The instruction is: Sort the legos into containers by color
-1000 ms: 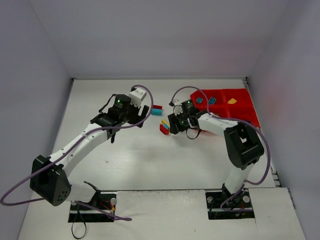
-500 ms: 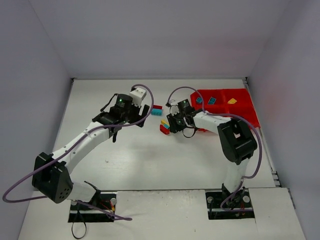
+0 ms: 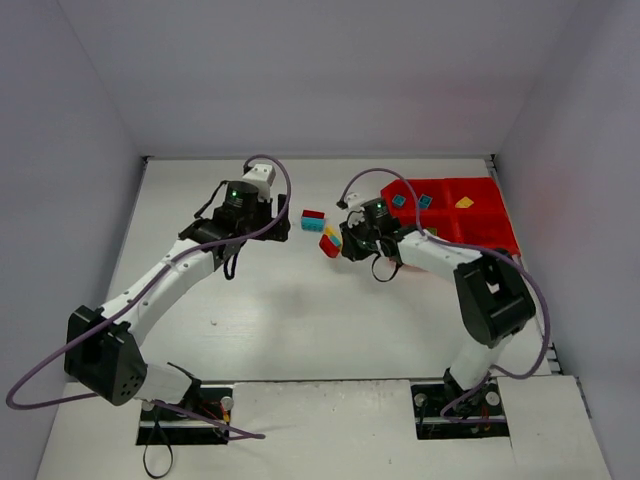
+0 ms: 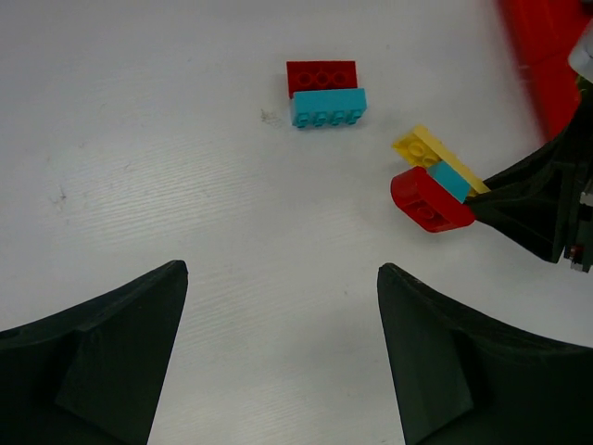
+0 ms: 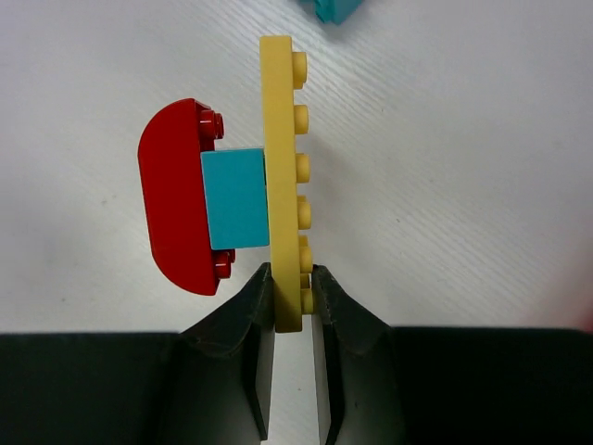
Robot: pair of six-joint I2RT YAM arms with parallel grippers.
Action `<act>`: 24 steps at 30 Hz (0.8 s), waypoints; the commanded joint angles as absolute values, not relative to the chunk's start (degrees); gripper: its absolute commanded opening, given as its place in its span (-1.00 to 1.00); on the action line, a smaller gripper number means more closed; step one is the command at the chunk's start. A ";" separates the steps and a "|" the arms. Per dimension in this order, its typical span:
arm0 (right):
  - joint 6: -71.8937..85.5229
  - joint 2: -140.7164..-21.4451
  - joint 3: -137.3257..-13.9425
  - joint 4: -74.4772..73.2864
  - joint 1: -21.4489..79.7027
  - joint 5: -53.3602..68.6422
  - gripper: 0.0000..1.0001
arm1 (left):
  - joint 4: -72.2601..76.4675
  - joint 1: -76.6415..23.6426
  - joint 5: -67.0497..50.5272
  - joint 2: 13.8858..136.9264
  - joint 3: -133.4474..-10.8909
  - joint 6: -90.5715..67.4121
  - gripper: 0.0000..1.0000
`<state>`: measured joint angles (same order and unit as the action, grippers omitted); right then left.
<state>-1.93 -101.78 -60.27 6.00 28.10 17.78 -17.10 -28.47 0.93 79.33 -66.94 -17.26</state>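
A joined stack of three legos is held by one end of its yellow plate (image 5: 281, 185), which my right gripper (image 5: 294, 287) is shut on. A cyan brick (image 5: 233, 198) and a rounded red brick (image 5: 176, 197) are stuck to the plate's side. From above, this stack (image 3: 330, 243) is left of the red tray (image 3: 480, 228). A red brick (image 4: 321, 74) and a cyan brick (image 4: 328, 107) lie side by side on the table beyond it. My left gripper (image 4: 283, 352) hangs open over bare table, short of both groups.
The tray's compartments hold two cyan legos (image 3: 399, 200) and a yellow one (image 3: 464, 202). White walls enclose the table on the left, back and right. The right arm's black fingers (image 4: 528, 199) reach in from the tray side.
My right gripper has shut on the yellow plate's end, and the stack has shifted a little toward the back. The left arm has turned its gripper a little, still open.
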 commanded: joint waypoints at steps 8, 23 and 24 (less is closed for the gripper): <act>2.02 -83.42 -54.50 21.97 32.25 15.56 -1.00 | -2.23 -26.54 -20.62 75.06 -66.54 -30.40 0.54; 1.93 -79.72 -55.37 23.38 34.54 14.94 -1.00 | 6.33 -27.77 -28.30 78.31 -65.74 -37.97 0.53; 2.11 -79.63 -55.37 23.64 34.54 15.12 -1.00 | 6.24 -27.86 -28.13 78.66 -65.74 -37.88 0.53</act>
<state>1.50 -82.70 -54.39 17.98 33.95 15.64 1.45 -27.33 -26.85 78.30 -64.69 -36.71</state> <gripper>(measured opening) 0.148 0.767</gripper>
